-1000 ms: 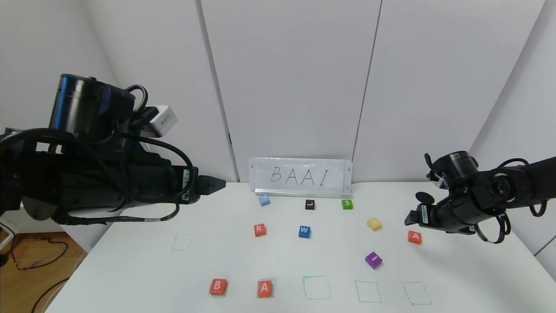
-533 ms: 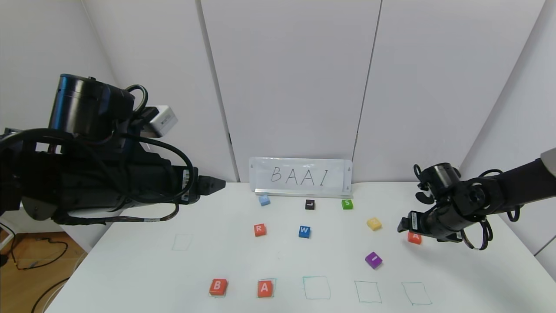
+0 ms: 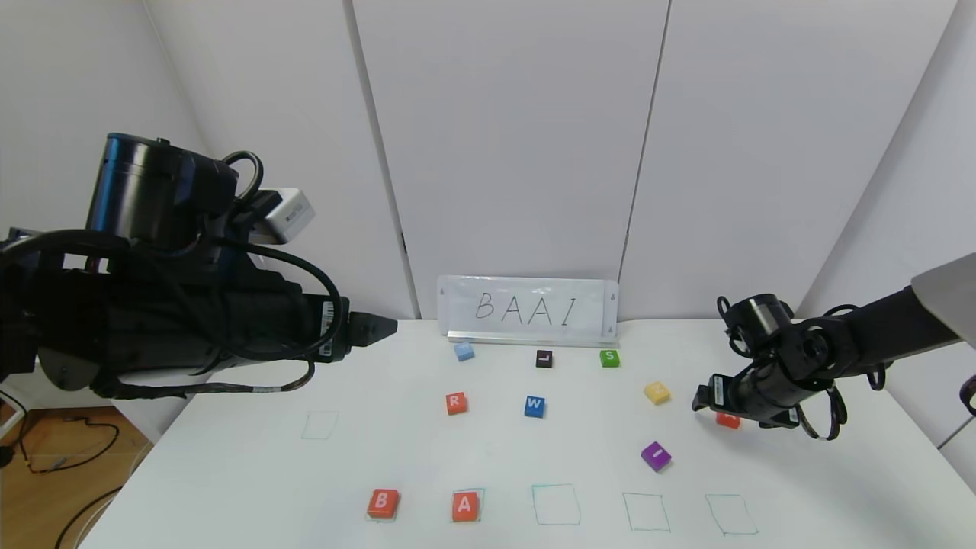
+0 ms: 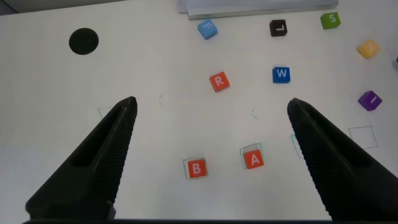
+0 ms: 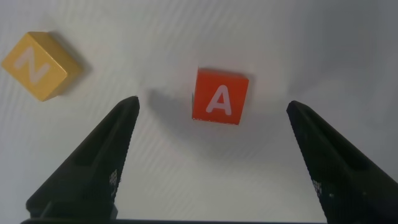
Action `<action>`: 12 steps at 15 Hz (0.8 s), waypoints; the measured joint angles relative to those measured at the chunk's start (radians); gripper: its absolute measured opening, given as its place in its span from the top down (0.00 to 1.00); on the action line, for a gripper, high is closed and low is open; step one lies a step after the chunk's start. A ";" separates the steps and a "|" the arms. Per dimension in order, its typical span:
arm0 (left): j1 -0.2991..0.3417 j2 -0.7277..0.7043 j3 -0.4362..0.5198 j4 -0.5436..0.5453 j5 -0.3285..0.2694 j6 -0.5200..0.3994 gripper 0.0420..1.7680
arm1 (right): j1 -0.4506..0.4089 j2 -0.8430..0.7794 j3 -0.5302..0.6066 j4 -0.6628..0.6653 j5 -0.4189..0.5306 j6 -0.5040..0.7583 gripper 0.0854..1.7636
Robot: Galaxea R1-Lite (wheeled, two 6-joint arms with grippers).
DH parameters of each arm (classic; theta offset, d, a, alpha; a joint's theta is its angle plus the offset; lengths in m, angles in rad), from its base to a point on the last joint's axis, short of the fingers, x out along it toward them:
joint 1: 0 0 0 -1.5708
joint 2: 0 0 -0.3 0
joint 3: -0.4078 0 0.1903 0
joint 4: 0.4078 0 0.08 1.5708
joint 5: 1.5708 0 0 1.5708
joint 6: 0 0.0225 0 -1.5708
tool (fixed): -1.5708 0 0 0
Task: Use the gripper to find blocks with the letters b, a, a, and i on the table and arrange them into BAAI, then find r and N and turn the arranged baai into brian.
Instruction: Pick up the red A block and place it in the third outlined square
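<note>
On the white table (image 3: 229,473), an orange-red B block (image 3: 383,503) and an A block (image 3: 465,505) lie in the two leftmost green squares of the front row. The purple I block (image 3: 656,456) lies at mid right. The second A block (image 3: 728,420) is mostly covered by my right gripper (image 3: 700,398); in the right wrist view that gripper (image 5: 211,104) is open, low over the block, with the A (image 5: 220,96) between its fingertips, untouched. The R block (image 3: 456,402) and yellow N block (image 3: 656,393) lie mid table. My left gripper (image 3: 381,326) is open and raised at far left.
A blue W block (image 3: 534,406), a light blue block (image 3: 463,351), a dark L block (image 3: 544,358) and a green S block (image 3: 609,357) lie loose. A BAAI sign (image 3: 528,309) stands at the back. Three front squares stand empty, the first (image 3: 556,505) beside the A.
My right gripper has moved down and toward the table's middle, onto the right-hand A block, which now shows only as a sliver. The left arm has not moved.
</note>
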 joint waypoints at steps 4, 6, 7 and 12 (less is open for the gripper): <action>-0.001 0.001 0.001 -0.002 0.000 0.000 0.03 | -0.003 0.009 -0.004 0.000 0.003 0.002 0.03; -0.001 0.002 0.001 -0.002 0.000 0.000 0.03 | -0.002 0.012 -0.004 0.000 0.003 0.001 0.03; -0.001 0.002 0.002 -0.002 0.000 0.000 0.03 | -0.002 0.014 -0.004 0.000 0.003 0.001 0.03; -0.003 0.003 0.003 -0.001 0.000 0.000 0.03 | 0.001 0.024 -0.004 0.000 0.001 0.001 0.36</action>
